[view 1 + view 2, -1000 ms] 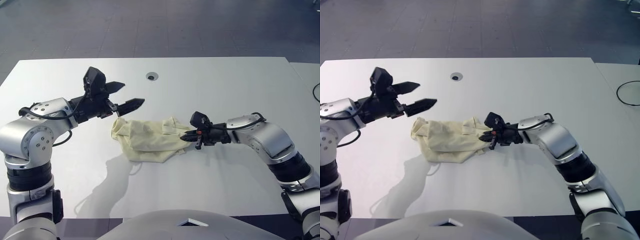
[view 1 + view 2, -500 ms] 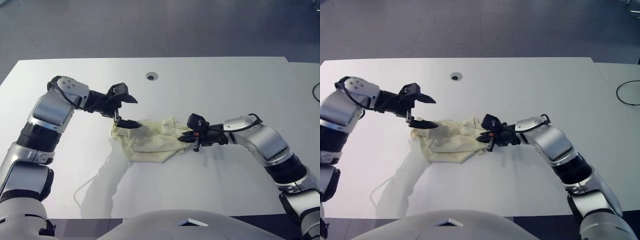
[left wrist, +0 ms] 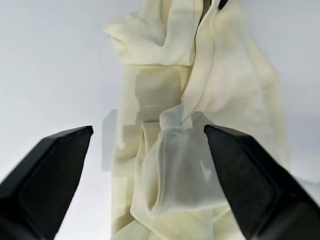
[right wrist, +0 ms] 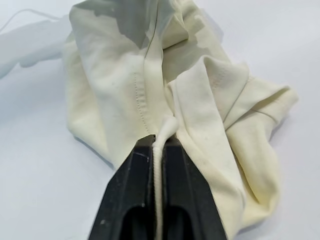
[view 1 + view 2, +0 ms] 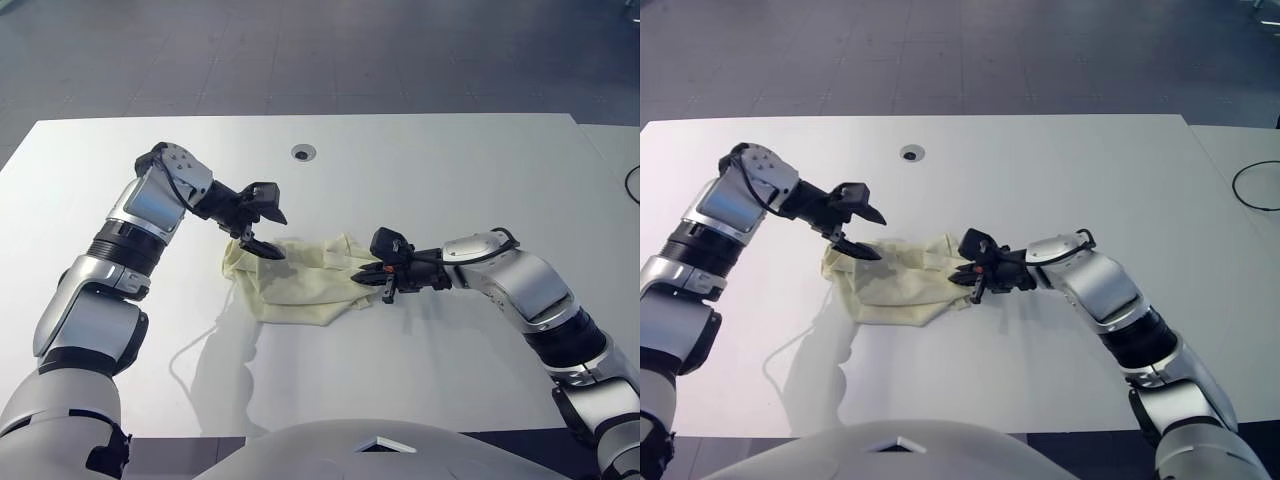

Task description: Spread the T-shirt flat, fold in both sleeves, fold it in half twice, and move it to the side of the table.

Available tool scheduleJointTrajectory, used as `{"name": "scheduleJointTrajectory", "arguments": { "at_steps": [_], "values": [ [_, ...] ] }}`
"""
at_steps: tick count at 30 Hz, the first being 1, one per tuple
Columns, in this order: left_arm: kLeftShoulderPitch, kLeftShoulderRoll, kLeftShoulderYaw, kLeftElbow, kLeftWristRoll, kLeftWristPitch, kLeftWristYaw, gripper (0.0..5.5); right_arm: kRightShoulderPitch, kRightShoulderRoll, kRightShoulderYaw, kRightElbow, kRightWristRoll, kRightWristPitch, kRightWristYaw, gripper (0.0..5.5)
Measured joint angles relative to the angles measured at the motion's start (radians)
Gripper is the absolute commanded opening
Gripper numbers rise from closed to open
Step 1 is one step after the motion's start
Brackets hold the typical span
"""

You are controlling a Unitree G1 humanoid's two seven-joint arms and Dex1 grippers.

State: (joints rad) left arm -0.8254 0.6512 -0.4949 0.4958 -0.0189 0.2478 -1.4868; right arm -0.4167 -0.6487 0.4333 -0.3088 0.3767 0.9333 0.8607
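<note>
From the left of the head view, the left gripper (image 5: 272, 236) sits over the upper left corner of the T-shirt (image 5: 300, 285). Its fingers are spread wide, and the lower fingertip lies right at the cloth's edge, though contact cannot be judged. In the left wrist view, the two dark fingers (image 3: 47, 167) stand well apart at the bottom corners of the frame. A raised fold of the pale yellow cloth shows between them.

The T-shirt lies crumpled in a bunched heap near the middle of the white table (image 5: 450, 170), below and slightly left of a small round hole (image 5: 303, 152) in the tabletop. It has not been spread flat, and folds and seams run across it.

At the right end of the heap, the right gripper (image 5: 373, 277) comes in low from the right. Its fingers (image 4: 135, 200) are pressed together, pinching a thin ridge of the T-shirt's fabric at their tips. The rest of the cloth fans out beyond them on the table.
</note>
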Motion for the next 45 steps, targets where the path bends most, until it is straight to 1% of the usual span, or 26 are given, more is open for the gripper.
{"name": "scheduleJointTrajectory", "arguments": {
  "at_steps": [4, 7, 13, 18, 20, 24, 27, 31, 34, 41, 45],
  "values": [
    [0.011, -0.009, -0.004, 0.007, 0.028, -0.021, 0.000, 2.77, 0.000, 0.002, 0.000, 0.000, -0.001, 0.001, 0.000, 0.01],
    [0.026, -0.010, -0.004, 0.007, 0.036, -0.026, -0.005, 2.16, 0.000, 0.005, 0.000, 0.000, -0.002, 0.001, -0.001, 0.01],
    [0.036, -0.009, -0.004, 0.006, 0.037, -0.026, -0.027, 1.19, -0.001, 0.006, 0.000, 0.001, -0.003, 0.001, 0.000, 0.01],
    [0.043, -0.007, -0.004, 0.002, 0.055, -0.028, -0.043, 0.24, -0.001, 0.007, 0.000, 0.010, -0.004, 0.000, 0.000, 0.01],
    [0.043, -0.005, -0.004, 0.001, 0.057, -0.029, -0.055, 0.00, -0.001, 0.007, -0.001, 0.011, -0.004, 0.000, 0.000, 0.01],
    [0.048, 0.000, 0.006, -0.002, 0.055, -0.025, -0.067, 0.00, -0.003, 0.007, -0.002, 0.013, -0.006, 0.000, 0.000, 0.01],
    [0.048, 0.003, 0.043, -0.016, 0.036, 0.002, -0.070, 0.00, -0.020, 0.010, -0.020, 0.034, -0.005, -0.004, 0.001, 0.01],
    [0.038, 0.022, 0.099, -0.043, 0.012, 0.025, -0.068, 0.00, -0.109, 0.030, -0.070, 0.121, -0.004, -0.013, 0.003, 0.01],
    [0.021, 0.021, 0.132, -0.030, 0.006, 0.034, -0.022, 0.00, -0.202, 0.069, -0.096, 0.240, -0.014, -0.058, 0.004, 0.01],
    [-0.096, -0.055, 0.159, 0.211, 0.066, -0.034, 0.227, 0.00, -0.445, 0.195, -0.130, 0.753, -0.116, -0.285, -0.036, 0.01],
    [-0.219, -0.110, 0.179, 0.409, 0.101, -0.092, 0.395, 0.00, -0.616, 0.260, -0.153, 1.100, -0.186, -0.476, -0.068, 0.01]
  ]
}}
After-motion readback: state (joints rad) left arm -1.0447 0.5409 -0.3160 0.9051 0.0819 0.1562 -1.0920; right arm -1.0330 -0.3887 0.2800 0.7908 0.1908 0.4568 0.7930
